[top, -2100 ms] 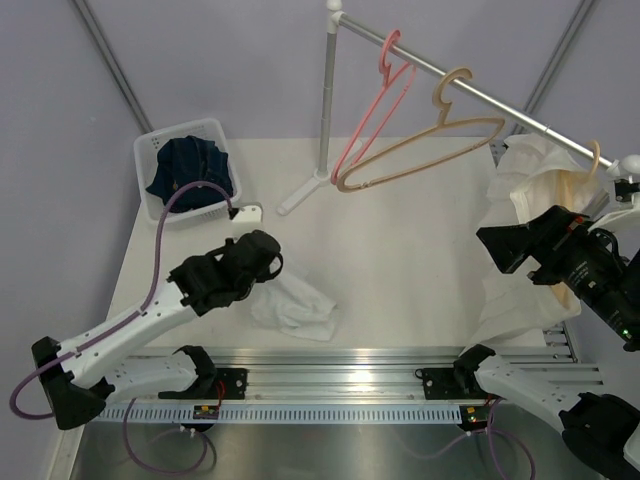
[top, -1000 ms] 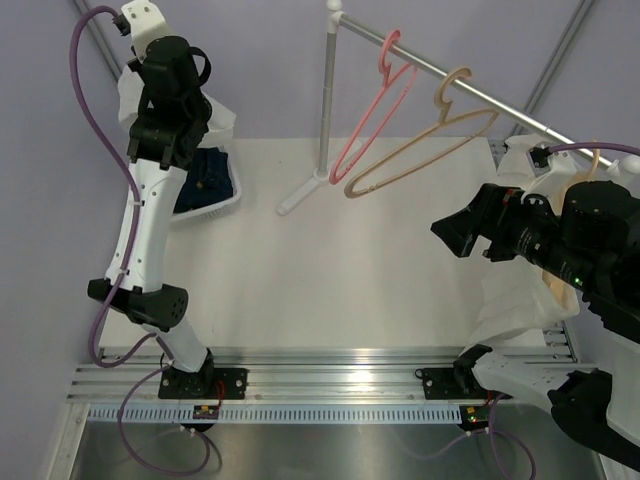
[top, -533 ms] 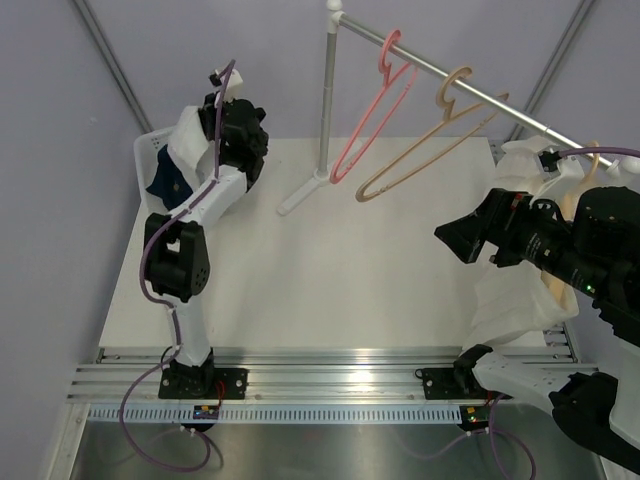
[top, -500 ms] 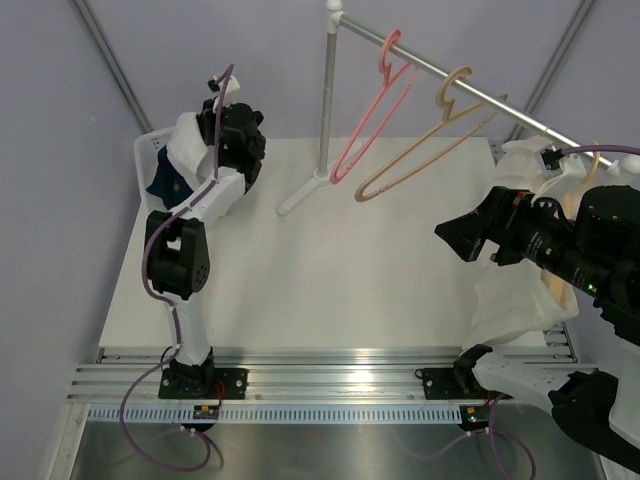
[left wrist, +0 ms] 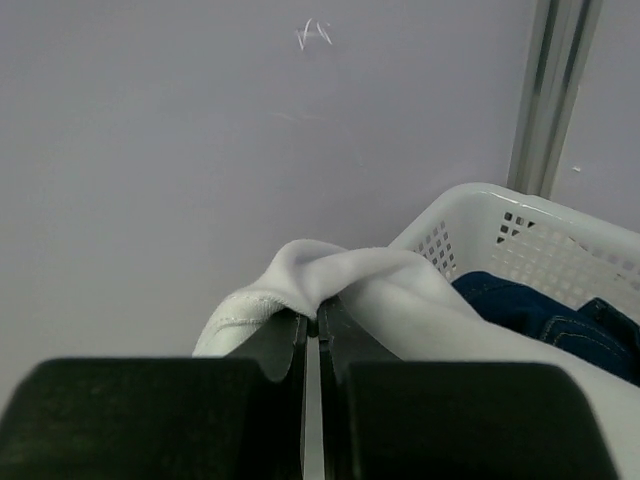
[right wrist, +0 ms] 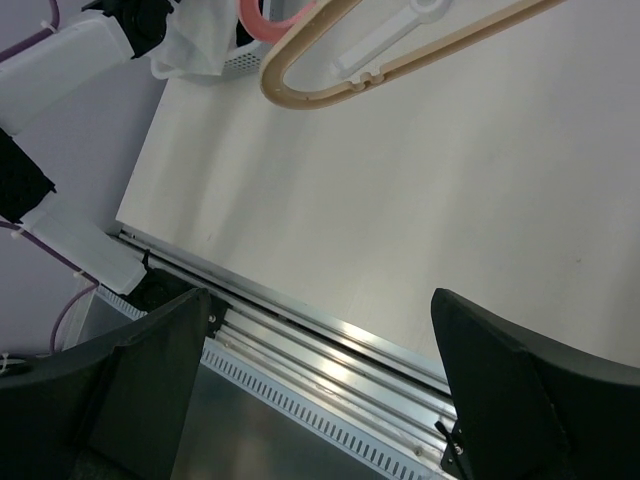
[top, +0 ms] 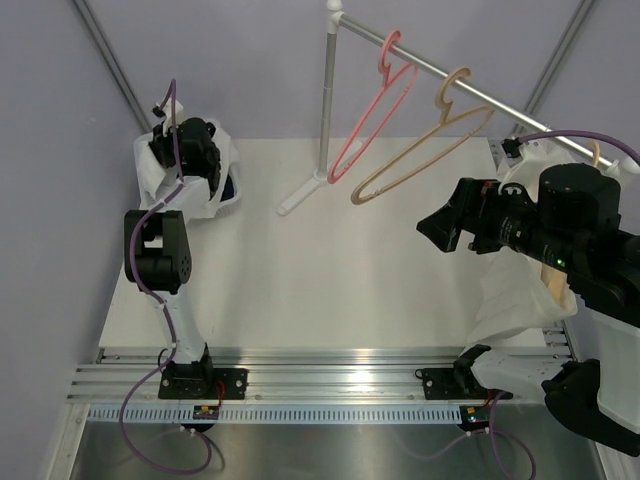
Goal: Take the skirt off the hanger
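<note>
My left gripper point(left wrist: 312, 325) is shut on a fold of a white garment point(left wrist: 400, 300) and holds it over the white basket point(left wrist: 520, 225). In the top view this gripper point(top: 185, 165) is at the far left corner, with the white garment point(top: 160, 170) draped over the basket. A second white garment point(top: 520, 290) hangs on a tan hanger point(top: 595, 155) at the right end of the rail, partly hidden behind my right arm. My right gripper point(top: 445, 228) is open and empty, raised above the table's right half; it also shows in the right wrist view point(right wrist: 320, 390).
A dark blue garment point(left wrist: 560, 315) lies in the basket. An empty pink hanger point(top: 370, 110) and an empty tan hanger point(top: 420, 150) hang on the metal rail point(top: 480, 95). The rail's post point(top: 328, 100) stands at the table's back middle.
My left arm lifted the white garment off the table, swung it up and left, and lowered it over the basket. My right gripper shifted a little left.
</note>
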You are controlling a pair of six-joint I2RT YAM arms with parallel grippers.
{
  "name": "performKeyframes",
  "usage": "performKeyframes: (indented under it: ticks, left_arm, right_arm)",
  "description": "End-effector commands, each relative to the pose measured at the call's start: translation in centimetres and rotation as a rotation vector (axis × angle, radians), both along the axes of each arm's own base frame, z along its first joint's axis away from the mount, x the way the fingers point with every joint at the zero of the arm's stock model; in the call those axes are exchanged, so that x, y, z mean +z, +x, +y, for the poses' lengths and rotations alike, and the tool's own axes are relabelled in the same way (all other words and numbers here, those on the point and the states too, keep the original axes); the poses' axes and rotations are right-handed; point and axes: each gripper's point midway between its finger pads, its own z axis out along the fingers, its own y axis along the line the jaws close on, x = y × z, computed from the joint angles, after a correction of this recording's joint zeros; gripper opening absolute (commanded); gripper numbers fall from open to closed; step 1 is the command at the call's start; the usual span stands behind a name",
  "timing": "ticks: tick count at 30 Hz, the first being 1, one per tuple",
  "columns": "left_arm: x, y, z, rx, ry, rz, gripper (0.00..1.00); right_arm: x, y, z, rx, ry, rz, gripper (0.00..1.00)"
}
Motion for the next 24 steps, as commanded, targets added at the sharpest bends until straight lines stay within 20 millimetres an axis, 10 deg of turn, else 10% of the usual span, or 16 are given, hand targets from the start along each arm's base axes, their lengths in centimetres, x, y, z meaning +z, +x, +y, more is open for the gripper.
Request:
performKeyframes:
  ticks: [1, 13, 24]
  left_arm:
    - [5.6, -1.1, 0.7, 0.009, 0.003, -0.265, 0.0]
    - [8.9, -1.1, 4.1, 0.028, 0.03, -0.383, 0.0]
    - [-2.1, 3.9, 0.8, -0.136, -0.202, -0.122, 0.0]
  right_arm:
    - [-4.4, -2.1, -1.0, 0.047, -0.134, 0.163, 0.99]
    - [-5.4, -1.5, -1.3, 0.027, -0.167, 0.174, 0.99]
    - [-3.5, -0.6, -0.9, 0.007, -0.134, 0.125, 1.0]
